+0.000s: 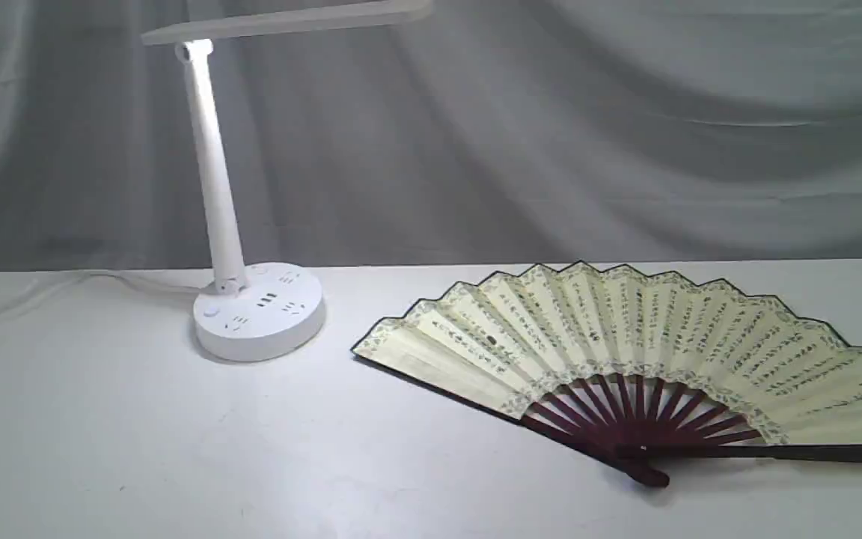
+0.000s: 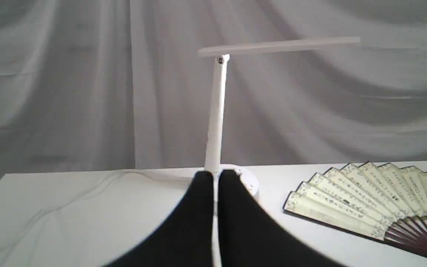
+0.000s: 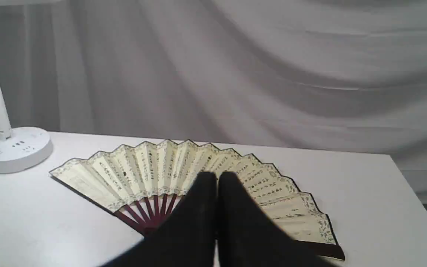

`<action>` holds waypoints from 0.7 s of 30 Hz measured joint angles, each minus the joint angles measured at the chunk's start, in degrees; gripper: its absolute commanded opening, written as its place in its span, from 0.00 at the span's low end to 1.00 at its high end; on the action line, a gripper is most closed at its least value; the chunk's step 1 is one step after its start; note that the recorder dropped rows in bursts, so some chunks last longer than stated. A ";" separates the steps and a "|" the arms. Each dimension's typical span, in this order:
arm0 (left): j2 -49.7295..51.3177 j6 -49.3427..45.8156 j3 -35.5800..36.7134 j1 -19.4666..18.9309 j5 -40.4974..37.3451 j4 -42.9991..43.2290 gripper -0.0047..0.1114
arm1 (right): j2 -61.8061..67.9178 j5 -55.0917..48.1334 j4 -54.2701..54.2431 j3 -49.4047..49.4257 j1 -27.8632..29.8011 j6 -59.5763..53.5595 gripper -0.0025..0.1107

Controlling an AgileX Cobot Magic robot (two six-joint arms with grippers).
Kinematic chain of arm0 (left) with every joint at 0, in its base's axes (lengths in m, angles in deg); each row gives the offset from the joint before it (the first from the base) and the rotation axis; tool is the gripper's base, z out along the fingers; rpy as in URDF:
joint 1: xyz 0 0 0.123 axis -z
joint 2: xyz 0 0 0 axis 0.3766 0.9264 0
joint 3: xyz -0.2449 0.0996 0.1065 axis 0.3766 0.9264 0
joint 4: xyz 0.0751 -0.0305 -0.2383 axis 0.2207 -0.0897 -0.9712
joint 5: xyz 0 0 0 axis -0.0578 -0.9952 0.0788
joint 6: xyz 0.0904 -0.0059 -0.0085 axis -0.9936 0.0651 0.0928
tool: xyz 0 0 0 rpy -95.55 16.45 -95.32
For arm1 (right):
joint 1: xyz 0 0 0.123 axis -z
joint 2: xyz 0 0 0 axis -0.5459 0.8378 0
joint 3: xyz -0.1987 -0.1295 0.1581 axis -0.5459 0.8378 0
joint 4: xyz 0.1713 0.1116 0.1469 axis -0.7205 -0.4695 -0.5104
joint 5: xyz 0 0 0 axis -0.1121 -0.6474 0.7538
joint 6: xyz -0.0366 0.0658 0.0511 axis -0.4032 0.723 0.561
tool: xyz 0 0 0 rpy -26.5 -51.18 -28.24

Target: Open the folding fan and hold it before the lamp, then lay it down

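Standing at the left of the flat white table is the tall white desk lamp with its slim stem, flat light bar and round socketed base. A pale cord trails from that base towards the table's left edge. The left gripper, two black fingers pressed together with only a thin slit between them, holds nothing and points at the lamp's base.

Further right, near the base but apart from it, the cream pleated paper folding fan lies fully spread on the table. Its script faces up, and its dark maroon wooden ribs meet at a pivot on the near side.

The right gripper is likewise closed on nothing. Its view shows the fan ahead of it, and the tips are well clear of the paper.

With the fan laid down open, the task looks finished, so the risks lie in clearing the arms:
- **Right arm:** fingertips that dip low could drag the pleats shut or crease the paper as the arm draws away sideways.
- **Left arm:** a careless sweep could snag the cord or tip the top-heavy lamp onto the fan.
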 measured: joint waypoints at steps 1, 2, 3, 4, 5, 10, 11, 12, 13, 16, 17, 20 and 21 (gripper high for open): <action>-1.56 0.00 0.37 0.00 -0.05 0.00 0.04 | -1.06 -0.33 0.00 0.00 0.00 0.00 0.02; -3.09 0.00 0.68 0.00 -0.15 0.00 0.04 | -2.06 -0.44 0.00 0.00 0.00 0.00 0.02; -4.60 0.00 0.93 0.00 -0.43 0.00 0.04 | -3.00 -0.49 0.00 0.00 0.00 0.00 0.02; -5.76 0.00 1.08 0.00 -0.60 0.00 0.04 | -3.66 -0.60 0.00 0.00 0.00 0.00 0.02; -7.43 0.00 1.07 0.00 -1.15 0.23 0.04 | -4.31 -0.65 0.00 0.00 0.00 0.00 0.02; -11.67 0.00 1.09 0.00 -5.03 1.30 0.04 | -4.54 -2.32 0.11 0.00 0.00 0.00 0.02; -11.82 0.00 1.09 0.00 -5.68 1.30 0.04 | -4.54 -2.70 0.11 0.00 0.00 0.00 0.02; -11.82 0.00 1.09 0.00 -6.11 1.41 0.04 | -4.54 -3.14 0.11 0.10 0.00 0.00 0.02; -11.92 0.00 1.19 0.00 -6.11 1.41 0.04 | -4.58 -3.46 0.11 0.10 0.00 0.00 0.02; -11.89 0.00 1.88 0.00 -5.98 1.52 0.04 | -4.58 -4.20 0.11 0.36 0.00 0.00 0.02; -11.89 0.00 2.29 0.00 -5.76 1.52 0.04 | -4.58 -4.20 0.11 0.36 0.00 0.00 0.02; -11.95 0.00 3.35 0.00 -4.51 1.52 0.04 | -4.58 -4.20 0.11 0.36 0.00 0.00 0.02; -11.95 0.00 4.24 0.00 -2.96 1.52 0.04 | -4.58 -4.20 0.11 0.36 0.00 0.00 0.02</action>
